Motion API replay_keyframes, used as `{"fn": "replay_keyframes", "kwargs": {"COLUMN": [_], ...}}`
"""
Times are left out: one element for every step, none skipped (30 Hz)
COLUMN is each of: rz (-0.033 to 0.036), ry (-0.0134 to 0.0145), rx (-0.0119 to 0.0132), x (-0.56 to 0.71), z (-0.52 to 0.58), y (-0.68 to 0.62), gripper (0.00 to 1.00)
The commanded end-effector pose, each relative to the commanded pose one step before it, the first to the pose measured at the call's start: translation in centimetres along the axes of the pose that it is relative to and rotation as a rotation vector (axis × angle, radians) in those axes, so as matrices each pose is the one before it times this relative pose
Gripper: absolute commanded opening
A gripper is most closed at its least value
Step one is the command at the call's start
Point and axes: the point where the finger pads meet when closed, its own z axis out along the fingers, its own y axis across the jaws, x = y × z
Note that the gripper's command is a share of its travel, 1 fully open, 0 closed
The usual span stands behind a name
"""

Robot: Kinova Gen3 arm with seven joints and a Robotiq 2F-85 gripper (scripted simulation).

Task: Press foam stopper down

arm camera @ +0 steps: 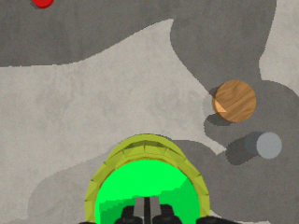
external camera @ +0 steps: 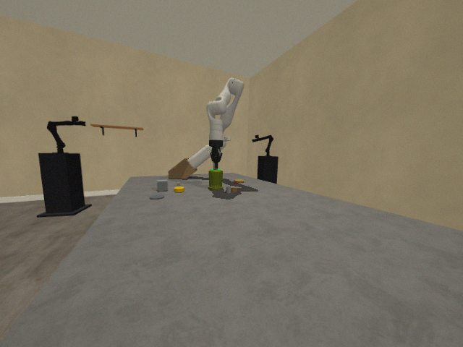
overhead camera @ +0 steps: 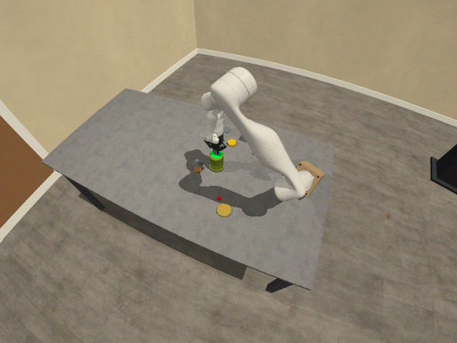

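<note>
An olive-green ribbed jar (overhead camera: 216, 162) stands upright near the middle of the table; it also shows in the exterior view (external camera: 215, 180) and at the bottom of the wrist view (arm camera: 147, 154). A bright green foam stopper (overhead camera: 216, 156) (arm camera: 146, 190) (external camera: 215, 170) fills its mouth and shows just above the rim. My gripper (overhead camera: 216, 146) (external camera: 215, 166) (arm camera: 148, 205) is shut and empty. It points straight down, with its fingertips on the middle of the stopper's top.
A small wooden cylinder (overhead camera: 197, 169) (arm camera: 234, 101) and a small grey cylinder (arm camera: 269, 145) stand close beside the jar. Yellow discs (overhead camera: 223, 209) (overhead camera: 231, 142), a red dot (overhead camera: 219, 198), a grey cube (external camera: 161, 184) and a grey disc (external camera: 156, 196) lie farther off.
</note>
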Motion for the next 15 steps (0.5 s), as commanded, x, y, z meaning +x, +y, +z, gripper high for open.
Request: {"fn": "replay_keyframes", "kwargs": {"rz": [0.00001,0.0,0.0,0.0,0.0,0.0,0.0,0.0,0.0,0.0,0.0,0.0,0.0,0.0,0.0], "ry": [0.00123,0.0,0.0,0.0,0.0,0.0,0.0,0.0,0.0,0.0,0.0,0.0,0.0,0.0,0.0], "rx": [0.00071,0.0,0.0,0.0,0.0,0.0,0.0,0.0,0.0,0.0,0.0,0.0,0.0,0.0,0.0], "x": [0.015,0.0,0.0,0.0,0.0,0.0,0.0,0.0,0.0,0.0,0.0,0.0,0.0,0.0,0.0], "z": [0.109,0.06,0.059,0.057,0.056,0.054,0.053,0.051,0.049,0.046,0.044,0.041,0.039,0.036,0.033], "y": [-0.002,0.0,0.0,0.0,0.0,0.0,0.0,0.0,0.0,0.0,0.0,0.0,0.0,0.0,0.0], "gripper": [0.0,0.0,0.0,0.0,0.0,0.0,0.0,0.0,0.0,0.0,0.0,0.0,0.0,0.0,0.0]}}
